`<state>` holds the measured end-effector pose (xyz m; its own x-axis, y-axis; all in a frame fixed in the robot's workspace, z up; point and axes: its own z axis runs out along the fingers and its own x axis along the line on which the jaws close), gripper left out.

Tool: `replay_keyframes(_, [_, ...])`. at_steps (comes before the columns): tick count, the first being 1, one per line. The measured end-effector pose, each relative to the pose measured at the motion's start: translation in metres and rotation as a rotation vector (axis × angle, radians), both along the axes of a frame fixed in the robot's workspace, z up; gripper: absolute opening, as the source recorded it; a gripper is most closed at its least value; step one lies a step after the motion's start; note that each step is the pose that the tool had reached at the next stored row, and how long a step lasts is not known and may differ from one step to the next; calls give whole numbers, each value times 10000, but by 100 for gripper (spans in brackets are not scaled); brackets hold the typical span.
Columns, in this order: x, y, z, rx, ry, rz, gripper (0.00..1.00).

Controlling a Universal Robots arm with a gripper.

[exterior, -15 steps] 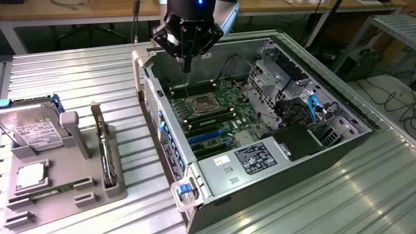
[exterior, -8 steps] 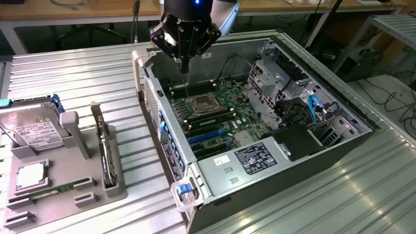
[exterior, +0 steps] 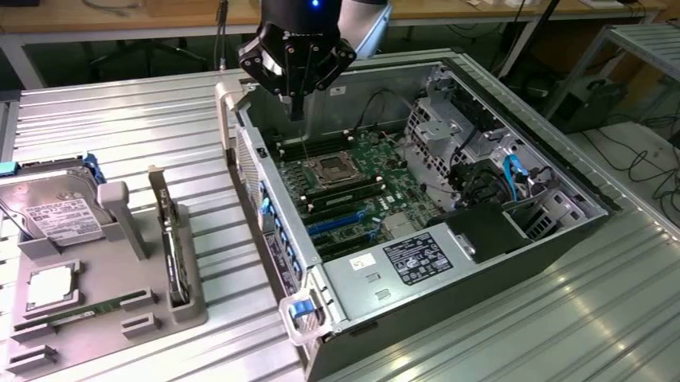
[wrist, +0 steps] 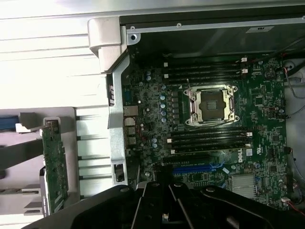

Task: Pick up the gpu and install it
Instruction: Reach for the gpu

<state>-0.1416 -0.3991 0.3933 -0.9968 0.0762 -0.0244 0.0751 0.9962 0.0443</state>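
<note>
The gpu (exterior: 170,239) stands on its edge in a slot of the grey holder (exterior: 149,318) at the exterior view's left, beside the open computer case (exterior: 425,270). In the wrist view the gpu (wrist: 53,162) shows its green circuit board face. My gripper (exterior: 295,107) hangs above the far end of the case, over the motherboard (exterior: 351,183) near the empty processor socket (wrist: 212,105). Its fingers are shut with nothing between them. The gripper's black body (wrist: 164,205) crosses the wrist view's lower edge. The gpu is well apart from the gripper.
The grey holder also carries a silver hard drive (exterior: 59,211), a processor chip (exterior: 51,285) and a green memory stick (exterior: 101,306). Blue expansion slots (exterior: 340,223) lie on the motherboard. Drive cages and cables (exterior: 499,175) fill the case's right side. Everything rests on a slatted metal table (exterior: 595,318).
</note>
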Motion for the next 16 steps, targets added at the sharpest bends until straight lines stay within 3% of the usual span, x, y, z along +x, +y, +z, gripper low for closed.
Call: replay_keyframes(16, [-100,-3,0,0,-1,0,11])
